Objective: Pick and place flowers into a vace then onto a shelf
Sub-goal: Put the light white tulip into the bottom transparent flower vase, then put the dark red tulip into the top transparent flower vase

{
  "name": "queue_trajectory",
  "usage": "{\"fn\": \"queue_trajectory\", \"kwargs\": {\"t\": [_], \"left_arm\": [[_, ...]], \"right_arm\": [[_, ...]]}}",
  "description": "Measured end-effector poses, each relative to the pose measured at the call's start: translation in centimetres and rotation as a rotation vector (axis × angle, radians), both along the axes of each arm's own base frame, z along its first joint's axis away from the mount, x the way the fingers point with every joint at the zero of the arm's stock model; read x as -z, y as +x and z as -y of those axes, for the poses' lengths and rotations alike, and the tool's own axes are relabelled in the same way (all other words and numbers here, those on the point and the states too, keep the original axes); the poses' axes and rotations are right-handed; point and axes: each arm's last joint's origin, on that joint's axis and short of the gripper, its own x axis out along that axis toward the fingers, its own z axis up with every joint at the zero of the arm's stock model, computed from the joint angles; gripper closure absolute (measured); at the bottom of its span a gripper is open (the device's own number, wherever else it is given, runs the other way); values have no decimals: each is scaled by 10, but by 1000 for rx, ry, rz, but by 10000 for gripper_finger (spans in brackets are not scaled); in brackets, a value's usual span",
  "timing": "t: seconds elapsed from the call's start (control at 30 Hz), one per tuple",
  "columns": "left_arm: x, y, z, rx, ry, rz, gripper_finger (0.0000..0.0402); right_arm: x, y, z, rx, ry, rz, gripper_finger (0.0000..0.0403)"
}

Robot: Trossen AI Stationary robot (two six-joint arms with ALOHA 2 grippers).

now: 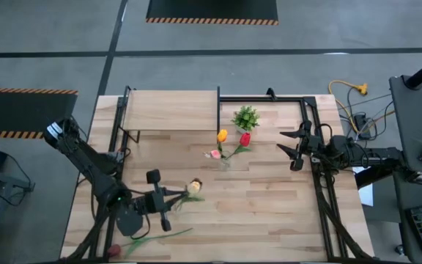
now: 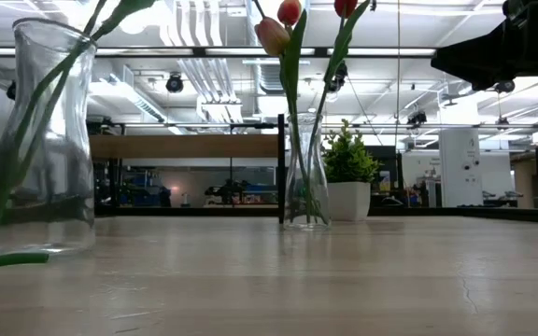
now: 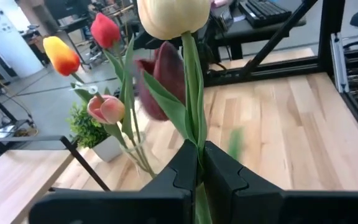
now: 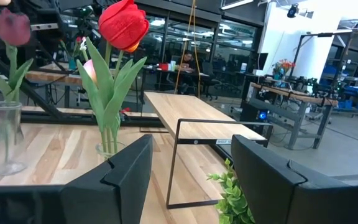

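Cream tulip (image 3: pixel 166 17) in left end effector (image 3: pixel 201 163)

An industrial lab or workshop: concrete floor (image 1: pixel 196 44) with hazard-striped mats (image 1: pixel 211 10), exposed ceiling ducts (image 2: pixel 194 75), workbenches (image 4: pixel 291 99) at three o'clock, and a seated person (image 4: pixel 188 62).

Both arms are dark, near-black, built of jointed tubular segments. The left gripper (image 3: pixel 199 165) has matte black, angular, faceted fingers with notched inner edges; the right gripper (image 4: pixel 191 171) shows two broad black slab-like fingers, bevelled edges.
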Motion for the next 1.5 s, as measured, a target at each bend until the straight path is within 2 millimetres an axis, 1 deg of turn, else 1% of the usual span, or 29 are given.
{"fn": "queue_trajectory", "kwargs": {"t": [0.17, 0.27, 0.4, 0.67, 0.8, 0.9, 1.2, 1.27, 1.43, 1.5], "left_arm": [[2, 0, -1, -1, 4, -4, 398], [0, -1, -2, -1, -2, 2, 380], [-4, -3, -4, -1, -12, 12, 338], [-12, -8, -9, 4, -34, 29, 234], [-19, -12, -12, 24, -61, 42, 202], [-26, -17, -17, 31, -85, 62, 192], [-51, -35, -35, 25, -200, 149, 190], [-51, -36, -35, 64, -215, 142, 190], [-43, -35, -30, 226, -227, 44, 190], [-41, -35, -28, 276, -261, 18, 190]], "right_arm": [[0, 0, 0, 0, 0, 0, 193], [0, 0, 0, 0, 0, 0, 193], [0, 0, 0, 0, 0, 0, 193], [0, 0, 0, 0, 0, 1, 193], [0, 0, 0, 0, 0, 0, 193], [0, 0, 0, 0, 0, 0, 193], [0, 0, 0, 0, 0, 0, 193], [0, 0, 0, 0, 0, 0, 193], [0, 0, 0, 0, 0, 1, 193], [0, 0, 0, 0, 0, 0, 193]]}}
